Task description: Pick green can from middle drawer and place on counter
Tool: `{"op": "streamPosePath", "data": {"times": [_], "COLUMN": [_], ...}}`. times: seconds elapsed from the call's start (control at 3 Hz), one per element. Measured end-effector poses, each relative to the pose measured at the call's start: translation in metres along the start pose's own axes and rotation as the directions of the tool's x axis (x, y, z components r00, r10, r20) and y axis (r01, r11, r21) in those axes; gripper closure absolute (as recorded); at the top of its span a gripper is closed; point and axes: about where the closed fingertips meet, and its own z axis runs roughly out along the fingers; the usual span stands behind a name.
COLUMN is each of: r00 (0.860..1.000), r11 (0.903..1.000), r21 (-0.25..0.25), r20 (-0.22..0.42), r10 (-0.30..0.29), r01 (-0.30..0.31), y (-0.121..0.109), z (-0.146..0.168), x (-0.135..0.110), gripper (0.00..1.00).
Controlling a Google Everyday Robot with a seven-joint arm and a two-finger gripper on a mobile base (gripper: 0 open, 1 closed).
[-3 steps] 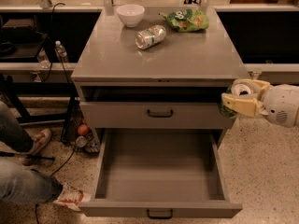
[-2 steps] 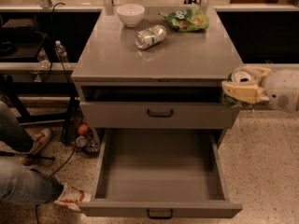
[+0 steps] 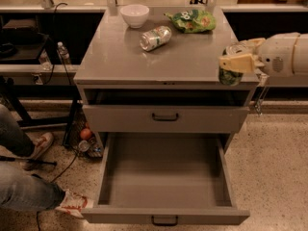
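My gripper (image 3: 234,60) comes in from the right and is shut on the green can (image 3: 229,75), a small dark green can with a silver top. It holds the can upright at the counter's (image 3: 144,64) front right corner, about level with the top. The middle drawer (image 3: 163,177), the wide deep lowest one, is pulled fully open below and holds nothing.
On the counter lie a paler dented can (image 3: 155,37) on its side, a white bowl (image 3: 134,15) and a green snack bag (image 3: 191,21) at the back. The shallower drawer (image 3: 165,117) above is shut. A person's legs and shoes (image 3: 38,186) are at the lower left.
My gripper has risen with the green can from beside the cabinet's right side to the level of the counter's front right corner.
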Motion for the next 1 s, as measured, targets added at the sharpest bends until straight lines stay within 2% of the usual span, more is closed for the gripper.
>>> {"op": "streamPosePath", "data": {"times": [0.33,1.0], "r00": [0.998,0.991], "r11": [0.9983,0.985], "r21": [-0.045,-0.137], "r20": [-0.058,-0.095], "r10": [0.034,0.093], "r01": [-0.036,-0.105], "y": [-0.014,-0.034], "z": [0.034,0.092], "x": [-0.015,-0.032], "gripper": [1.0,1.0]}}
